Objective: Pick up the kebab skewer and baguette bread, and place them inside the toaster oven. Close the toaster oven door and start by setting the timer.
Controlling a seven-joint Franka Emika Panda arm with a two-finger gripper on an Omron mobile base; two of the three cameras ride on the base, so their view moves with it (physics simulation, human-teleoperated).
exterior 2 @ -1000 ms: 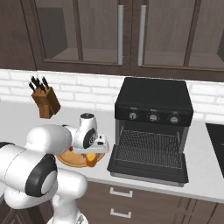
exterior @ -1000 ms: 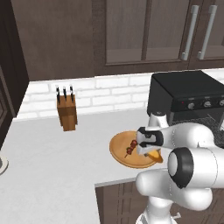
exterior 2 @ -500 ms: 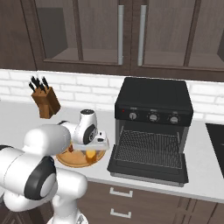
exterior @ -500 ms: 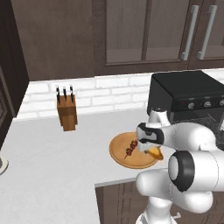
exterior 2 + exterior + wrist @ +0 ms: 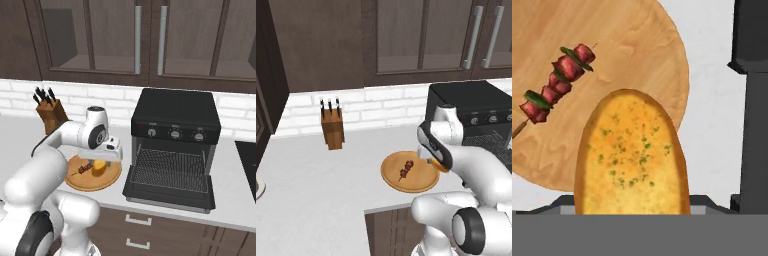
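Lifted since a moment ago, the golden, herb-flecked oval baguette bread (image 5: 632,155) sits pinched in the fingers (image 5: 100,165); beyond them, the chunky kebab skewer (image 5: 557,82) lies on the round wooden board (image 5: 627,45).

No readable text, label or number appears anywhere.

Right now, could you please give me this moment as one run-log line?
gripper: holding baguette bread | kebab skewer: on round wooden board | toaster oven door: open | toaster oven: rack empty
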